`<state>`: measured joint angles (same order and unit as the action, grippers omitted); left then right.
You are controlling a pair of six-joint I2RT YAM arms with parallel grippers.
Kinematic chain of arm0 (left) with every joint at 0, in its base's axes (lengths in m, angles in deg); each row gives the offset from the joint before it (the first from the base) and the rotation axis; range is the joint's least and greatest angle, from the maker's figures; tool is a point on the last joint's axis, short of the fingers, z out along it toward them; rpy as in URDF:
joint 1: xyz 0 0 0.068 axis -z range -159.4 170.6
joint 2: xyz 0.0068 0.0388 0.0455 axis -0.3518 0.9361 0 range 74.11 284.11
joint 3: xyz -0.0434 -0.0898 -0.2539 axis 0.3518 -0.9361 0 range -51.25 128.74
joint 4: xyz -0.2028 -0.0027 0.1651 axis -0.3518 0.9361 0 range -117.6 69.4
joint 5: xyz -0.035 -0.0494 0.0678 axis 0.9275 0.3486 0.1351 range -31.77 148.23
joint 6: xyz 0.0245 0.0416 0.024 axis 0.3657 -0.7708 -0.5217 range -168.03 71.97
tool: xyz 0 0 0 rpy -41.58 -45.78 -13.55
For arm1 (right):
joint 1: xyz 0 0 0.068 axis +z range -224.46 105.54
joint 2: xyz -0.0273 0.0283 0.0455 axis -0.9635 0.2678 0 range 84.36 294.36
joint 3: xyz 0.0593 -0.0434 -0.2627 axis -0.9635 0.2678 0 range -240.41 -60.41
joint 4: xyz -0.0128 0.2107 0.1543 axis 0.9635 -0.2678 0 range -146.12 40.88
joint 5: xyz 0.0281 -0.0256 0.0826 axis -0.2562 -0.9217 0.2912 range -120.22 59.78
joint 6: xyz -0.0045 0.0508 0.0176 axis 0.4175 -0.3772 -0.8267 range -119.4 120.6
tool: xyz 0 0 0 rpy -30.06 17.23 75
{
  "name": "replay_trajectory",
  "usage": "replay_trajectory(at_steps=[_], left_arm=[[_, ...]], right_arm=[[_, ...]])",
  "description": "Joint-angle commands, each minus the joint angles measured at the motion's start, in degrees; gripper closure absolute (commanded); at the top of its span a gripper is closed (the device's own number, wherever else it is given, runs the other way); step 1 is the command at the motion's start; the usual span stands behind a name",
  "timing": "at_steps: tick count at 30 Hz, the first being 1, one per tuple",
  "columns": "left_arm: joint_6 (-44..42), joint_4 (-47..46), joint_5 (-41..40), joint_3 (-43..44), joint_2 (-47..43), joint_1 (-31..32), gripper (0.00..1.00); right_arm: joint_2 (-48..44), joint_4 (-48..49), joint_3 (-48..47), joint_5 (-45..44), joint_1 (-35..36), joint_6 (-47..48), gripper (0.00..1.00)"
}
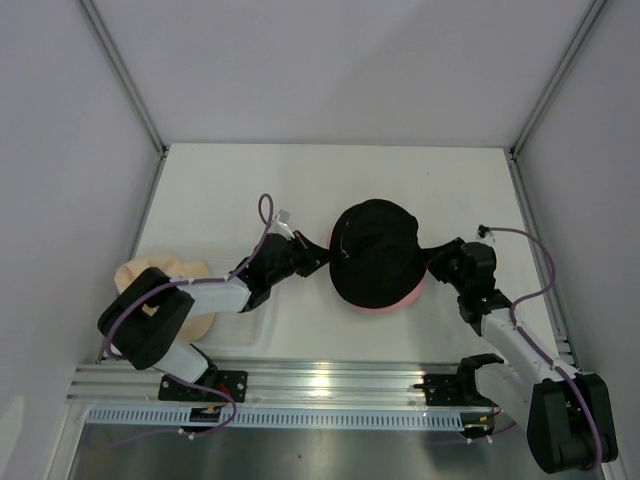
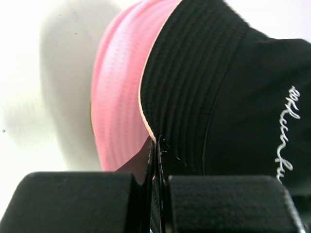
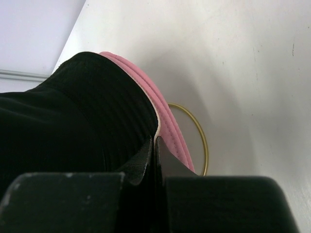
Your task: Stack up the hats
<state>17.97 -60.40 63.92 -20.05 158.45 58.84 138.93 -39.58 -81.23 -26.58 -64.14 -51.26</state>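
The black hat (image 1: 375, 252) with white script lies over pink hats (image 1: 400, 301) in the middle of the table. My left gripper (image 1: 318, 257) is shut on the black hat's left brim; in the left wrist view (image 2: 158, 155) the brim (image 2: 194, 97) sits pinched above a pink hat (image 2: 121, 97). My right gripper (image 1: 432, 262) is shut on the black hat's right brim; in the right wrist view (image 3: 155, 145) the black cloth (image 3: 87, 111) lies over the pink brim edges (image 3: 167, 126). The beige hat (image 1: 160, 275) lies at the far left, partly under my left arm.
A clear shallow tray (image 1: 250, 325) lies under my left forearm. A thin gold ring edge (image 3: 201, 141) shows under the pink hats. A metal rail (image 1: 320, 385) runs along the near edge. White walls close in the table.
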Motion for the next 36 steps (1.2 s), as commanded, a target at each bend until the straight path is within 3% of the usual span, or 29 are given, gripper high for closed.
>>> replay_trajectory(at_steps=[1, 18, 20, 21, 22, 24, 25, 26, 28, 29, 30, 32, 36], left_arm=[[-1.93, 7.14, -1.92, -3.69, 5.4, 0.52, 0.99], [-8.86, 14.68, -5.43, -3.34, 2.42, 0.7, 0.99], [-11.92, 19.14, -5.43, -0.9, 0.31, 0.7, 0.98], [-12.81, 21.17, -5.43, -0.01, -0.48, 0.7, 0.95], [-13.78, 22.59, -5.43, 1.39, -1.44, 0.7, 0.91], [-16.68, 26.79, -7.79, 3.33, -5.05, 0.7, 0.71], [-17.65, 28.21, -8.15, 4.47, -6.54, 0.61, 0.64], [-19.75, 29.71, -8.68, 5.09, -8.03, 0.61, 0.46], [-22.13, 34.87, -10.43, 8.52, -12.34, 0.52, 0.31], [-24.66, 36.47, -11.05, 9.31, -13.66, 0.52, 0.19], [-25.82, 38.05, -11.84, 12.71, -16.19, 0.26, 0.15], [-28.62, 43.06, -13.42, 14.93, -18.67, -0.53, 0.09], [-30.75, 52.73, -17.2, 22.58, -25.78, -8.23, 0.05]], right_arm=[[1.16, -5.06, -0.54, -3.2, 0.13, 1.93, 1.0], [1.33, -8.12, -4.4, -2.5, -0.04, 5.97, 1.0], [1.33, -9.27, -6.95, -1.71, -0.04, 7.2, 0.93], [1.42, -11.8, -7.91, -1.62, -0.04, 8.51, 0.85], [1.42, -13.04, -9.05, -1.62, -0.04, 9.48, 0.62], [1.25, -16.98, -12.48, -2.32, -0.13, 11.42, 0.42], [1.07, -18.75, -13.71, -2.84, -0.13, 13.25, 0.25], [0.89, -20.25, -15.03, -3.54, -0.57, 14.14, 0.19], [0.37, -24.38, -18.72, -3.38, -1.79, 16.42, 0.06], [0.1, -25.53, -19.95, -2.51, -2.67, 17.13, 0.04], [-0.07, -27.62, -22.49, -1.97, -4.16, 17.66, 0.02], [-0.51, -29.31, -25.05, -1.53, -5.49, 19.5, 0.01], [-1.04, -31.6, -30.5, -2.32, -6.64, 21.97, 0.01]])
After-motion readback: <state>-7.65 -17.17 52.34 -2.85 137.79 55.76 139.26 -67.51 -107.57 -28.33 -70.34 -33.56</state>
